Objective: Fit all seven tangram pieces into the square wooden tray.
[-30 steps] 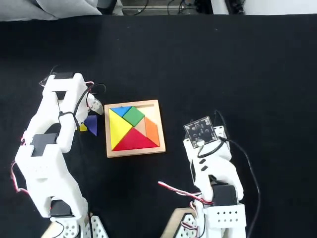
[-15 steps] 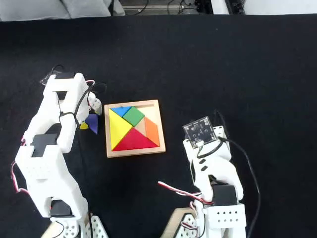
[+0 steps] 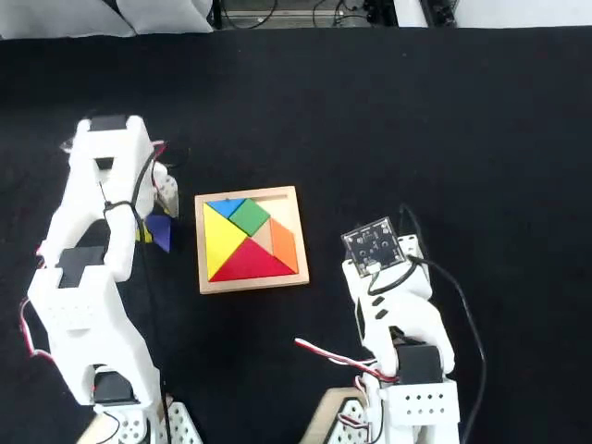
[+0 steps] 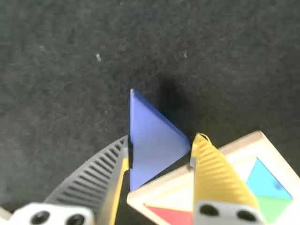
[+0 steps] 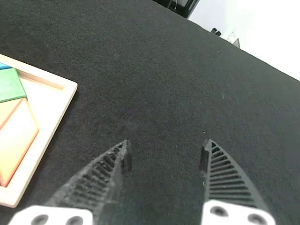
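- Left gripper (image 4: 161,139) is closed on the dark blue triangle (image 4: 149,123). The grey finger presses one edge and the yellow finger the opposite corner.
- Change: over the last second the left arm (image 3: 100,190) has pulled up and toward the far side. In the high view its upper end now sits farther back than before.
- The triangle went with it and has shifted a little to the left, away from the tray (image 3: 254,284). It now hangs just left of the tray's far left corner.
- In the left wrist view the triangle casts a shadow on the black cloth (image 3: 444,139), so it looks lifted rather than lying flat.
- The tray has not moved and its contents are the same. It holds the yellow and red big triangles, a green square, a light blue triangle and an orange piece, with a pale patch in the middle that may be a piece or bare wood.
- The tray's far right corner shows bare wood, which is probably the gap still to fill.
- Right gripper (image 5: 164,153) is unchanged. Its fingers are spread wide, it holds nothing, and it hangs over cloth just right of the tray.
- Meaning: the pick looks done, and the carry across to the open corner has not started. The piece will likely need turning to match the gap.
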